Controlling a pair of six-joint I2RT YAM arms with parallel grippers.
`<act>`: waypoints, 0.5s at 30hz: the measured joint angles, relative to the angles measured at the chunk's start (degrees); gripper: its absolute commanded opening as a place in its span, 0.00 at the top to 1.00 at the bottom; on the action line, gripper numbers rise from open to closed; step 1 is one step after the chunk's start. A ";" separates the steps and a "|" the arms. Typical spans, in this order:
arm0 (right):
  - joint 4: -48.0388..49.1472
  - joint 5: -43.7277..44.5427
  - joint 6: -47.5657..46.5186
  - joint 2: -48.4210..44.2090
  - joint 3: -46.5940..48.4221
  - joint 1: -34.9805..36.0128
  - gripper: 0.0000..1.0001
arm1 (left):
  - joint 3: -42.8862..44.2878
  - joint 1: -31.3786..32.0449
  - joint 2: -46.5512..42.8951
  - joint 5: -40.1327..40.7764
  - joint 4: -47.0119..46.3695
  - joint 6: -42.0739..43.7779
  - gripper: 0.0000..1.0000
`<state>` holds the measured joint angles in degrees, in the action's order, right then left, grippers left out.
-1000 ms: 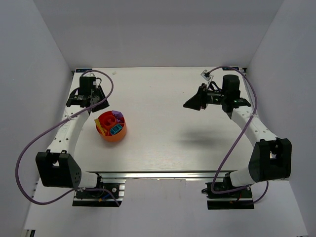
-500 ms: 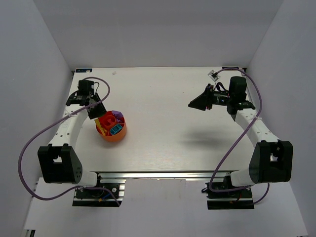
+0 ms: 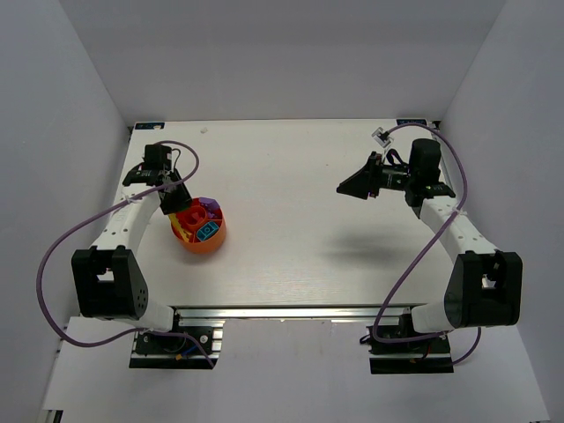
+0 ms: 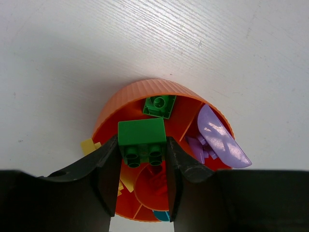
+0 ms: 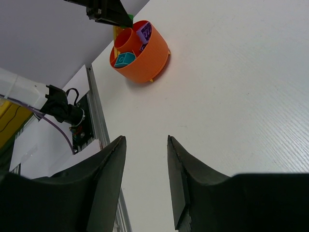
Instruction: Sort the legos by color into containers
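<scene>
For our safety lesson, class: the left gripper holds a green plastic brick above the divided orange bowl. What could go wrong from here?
1. The left gripper holds the green plastic brick near the red centre cup, seemingly short of the section with the other green brick. Released here, it might land in the wrong section.
2. Its fingers seem close to the rim of the ribbed orange bowl. Lowering could knock it.

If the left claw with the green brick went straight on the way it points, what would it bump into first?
Most likely the bowl right under it, around the section that holds a second green brick. Depth is hard to judge from here.
</scene>
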<state>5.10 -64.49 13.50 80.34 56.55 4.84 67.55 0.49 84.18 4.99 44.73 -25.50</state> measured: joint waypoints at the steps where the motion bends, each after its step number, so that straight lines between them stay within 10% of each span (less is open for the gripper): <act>1: 0.00 -0.02 0.07 0.00 -0.17 0.00 0.54 | 0.00 0.00 0.00 0.02 -0.02 0.00 0.87; 15: 1.07 -0.04 1.11 0.00 -0.22 -0.26 0.54 | 0.00 0.00 0.00 -0.13 0.02 0.00 0.56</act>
<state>6.17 -64.53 14.61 80.34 56.34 4.58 67.55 0.49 84.18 4.86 44.75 -25.50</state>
